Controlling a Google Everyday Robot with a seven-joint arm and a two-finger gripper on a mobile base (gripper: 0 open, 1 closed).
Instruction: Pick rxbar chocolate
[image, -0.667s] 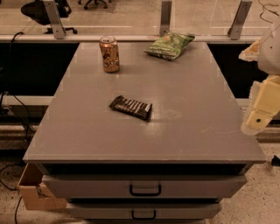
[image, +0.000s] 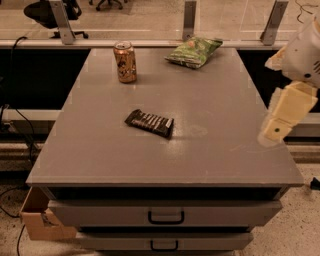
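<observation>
Office floor and a glass partition lie behind a grey table (image: 235, 165) with two drawers (image: 166, 216) under its front edge. An office chair (image: 50, 10) stands beyond the glass at the far left, and a cardboard box (image: 37, 220) sits on the floor by the table's front left corner.

The chocolate bar (image: 149, 123) lies flat on the table top, a little left of centre and well clear of every edge. Nothing touches it. A drink can (image: 125, 62) stands upright near the far left, and a green chip bag (image: 195, 51) lies near the far edge. Both are well apart from the bar.

The gripper (image: 278, 129) hangs at the right side of the view, near the table's right edge, tilted down and inward. It is spread wide open, and it holds nothing that can be seen. Its height above the surface cannot be judged.

The bar lies to the gripper's left, across a bare stretch of table top, at roughly the same depth from the front edge. Its long axis runs almost straight across the view, with the right end slightly nearer the front. That short end therefore points roughly toward the gripper. The pick is not yet begun. The next move probably calls for a reach to the left until the gripper is above the bar, then a turn of the wrist. The jaws would then close across the bar's narrow width, not along its length.
</observation>
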